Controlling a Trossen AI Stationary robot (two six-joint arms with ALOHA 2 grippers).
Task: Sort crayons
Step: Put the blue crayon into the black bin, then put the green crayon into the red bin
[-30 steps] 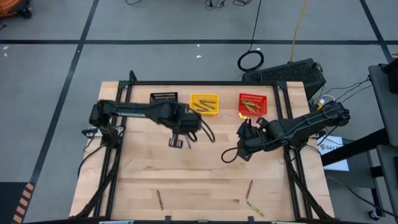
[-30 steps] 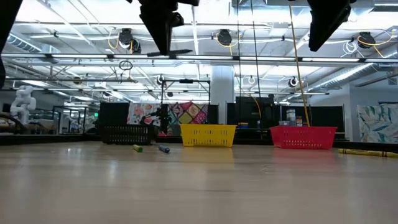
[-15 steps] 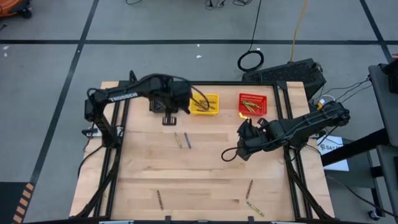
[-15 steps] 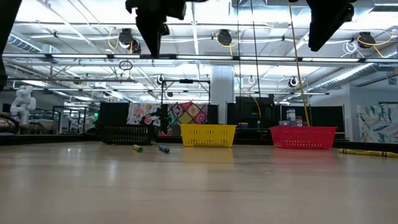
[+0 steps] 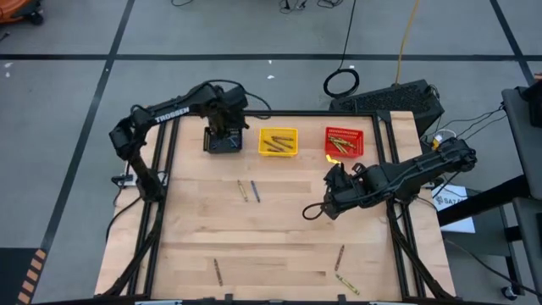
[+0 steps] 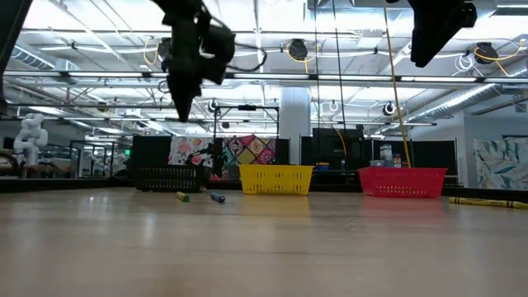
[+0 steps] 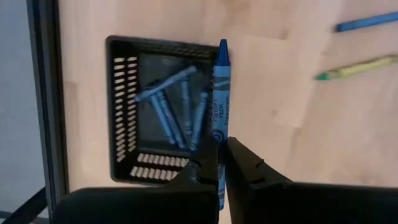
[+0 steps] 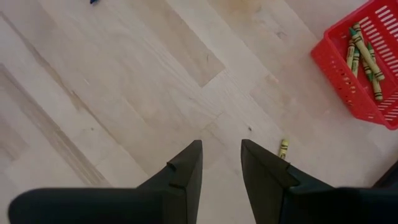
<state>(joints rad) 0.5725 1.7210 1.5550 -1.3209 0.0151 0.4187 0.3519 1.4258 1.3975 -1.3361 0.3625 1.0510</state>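
Left arm has swung from mid-table back to the far-left corner; left gripper (image 7: 221, 163) now hangs over the black bin (image 5: 222, 141), clenched on a blue crayon (image 7: 220, 106) that sticks out past its fingertips, above the bin's edge. Right arm hasn't moved: right gripper (image 8: 221, 163) sits over bare wood at mid-right, fingers parted, grasping nothing.

Black bin holds several blue crayons (image 7: 171, 109) lying loose at angles. Yellow bin (image 5: 278, 141) just right of it has a few brown crayons inside. Red bin (image 5: 343, 144), farthest right of the row, holds yellow-green/olive crayons (image 8: 364, 59) bunched together.

Loose crayons on the table (image 5: 279, 246): a blue one (image 5: 254, 191) and a yellow-olive one (image 5: 241, 191) side by side, centre-left; a brown one (image 5: 215, 270) near the front-left edge; a brown one (image 5: 339, 253) and a yellow one (image 5: 347, 284) near the front right. One small yellowish crayon (image 8: 283, 148) lies on the wood just off the red bin, near the right gripper.
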